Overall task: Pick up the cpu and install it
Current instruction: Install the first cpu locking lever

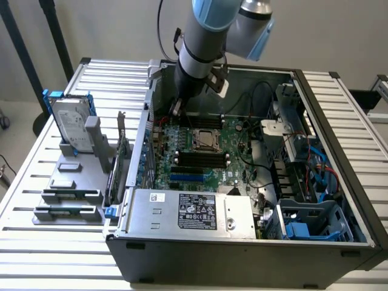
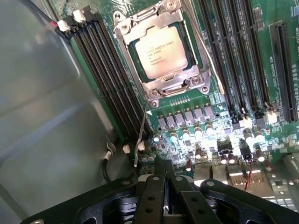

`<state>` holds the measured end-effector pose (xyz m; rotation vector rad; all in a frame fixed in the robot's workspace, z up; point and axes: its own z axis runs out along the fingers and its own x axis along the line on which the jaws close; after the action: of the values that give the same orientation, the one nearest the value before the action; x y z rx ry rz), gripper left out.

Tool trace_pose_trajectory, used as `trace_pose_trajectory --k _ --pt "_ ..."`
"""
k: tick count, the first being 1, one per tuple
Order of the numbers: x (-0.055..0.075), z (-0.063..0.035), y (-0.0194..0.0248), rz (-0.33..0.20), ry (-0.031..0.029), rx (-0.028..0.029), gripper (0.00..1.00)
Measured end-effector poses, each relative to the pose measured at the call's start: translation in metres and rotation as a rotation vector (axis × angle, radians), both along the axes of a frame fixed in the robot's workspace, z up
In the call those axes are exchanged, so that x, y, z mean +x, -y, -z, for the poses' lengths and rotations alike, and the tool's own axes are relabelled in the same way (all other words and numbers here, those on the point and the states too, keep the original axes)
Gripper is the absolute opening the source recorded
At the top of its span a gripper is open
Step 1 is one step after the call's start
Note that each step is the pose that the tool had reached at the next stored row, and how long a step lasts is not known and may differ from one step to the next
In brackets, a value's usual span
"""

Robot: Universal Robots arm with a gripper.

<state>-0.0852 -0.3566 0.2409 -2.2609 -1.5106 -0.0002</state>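
Cpu (image 1: 203,138) sat in its socket (image 2: 180,80), mid-frame.
Up-left, the gripper (image 1: 176,109) hung shut and empty, likely because its job looked done.

arm (image 1: 203,36): angled steeply down; gripper (image 2: 164,170): jaws pressed together (tips pointing downward)

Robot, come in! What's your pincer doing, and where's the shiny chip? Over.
Black pincer shut, empty, above green board. Small square silver-topped cpu seated in its metal socket frame. Thin metal rod between pincer and cpu.
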Motion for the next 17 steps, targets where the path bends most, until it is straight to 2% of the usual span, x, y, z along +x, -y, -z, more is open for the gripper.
trace_pose_trajectory --k 2,4,5,9,11,17 --pt "-0.0045 0.0011 -0.0009 0.005 0.0001 0.0008 0.11" --pt "-0.0066 0.002 -0.0011 0.016 0.0017 0.0098 0.11" --pt "-0.0066 0.0023 -0.0011 0.026 0.0022 0.0123 0.11" --pt "-0.0067 0.0025 -0.0011 0.079 0.0029 0.0161 0.11" --pt "-0.0066 0.0026 -0.0011 0.105 0.0031 0.0202 0.11" --pt "-0.0067 0.0025 -0.0011 0.164 0.0032 0.0454 0.11"
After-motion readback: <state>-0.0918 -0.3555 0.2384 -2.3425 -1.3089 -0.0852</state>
